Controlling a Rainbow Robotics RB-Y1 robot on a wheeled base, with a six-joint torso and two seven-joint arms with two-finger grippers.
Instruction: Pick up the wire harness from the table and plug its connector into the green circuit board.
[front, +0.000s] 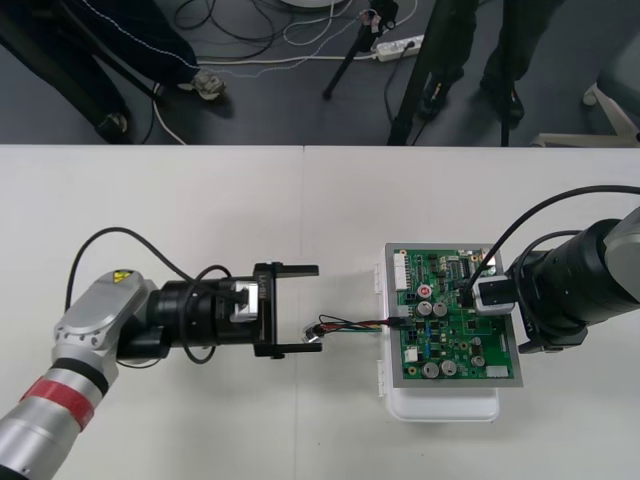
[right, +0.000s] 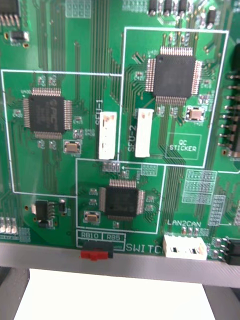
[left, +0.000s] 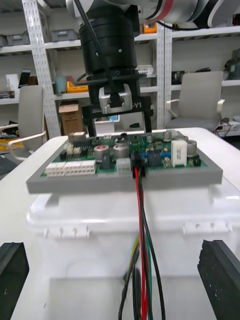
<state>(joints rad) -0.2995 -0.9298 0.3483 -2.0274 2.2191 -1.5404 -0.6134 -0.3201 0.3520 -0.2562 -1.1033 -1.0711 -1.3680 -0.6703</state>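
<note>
Left gripper (front: 308, 309) sits low over the pale, matte table (front: 200, 200), just off the left side of the board, and its blocky black fingers (left: 217, 275) are spread wide with nothing pinched between them. The wire harness (front: 350, 326) stretches across the gap: thin, glossy red, black and green strands running in a loose bundle from the gripper's mouth to the board's edge. At the gripper end, the small round metal socket (front: 312, 336) lies on the table right beside the nearer finger. At the other end, the small black plug (left: 136, 167) is seated at the rim of the green circuit board (front: 495, 345), among stubby silver capacitors and white connector blocks. The board is a flat rectangle in a grey frame, raised on a milky white plastic base (front: 440, 405) with rounded corners. Right gripper (front: 488, 293) hangs over the board's right edge, arm coming in from the right; seen from the left wrist, its two straight black fingers (left: 148, 120) stand well apart, pointing down at the board, gripping nothing
</note>
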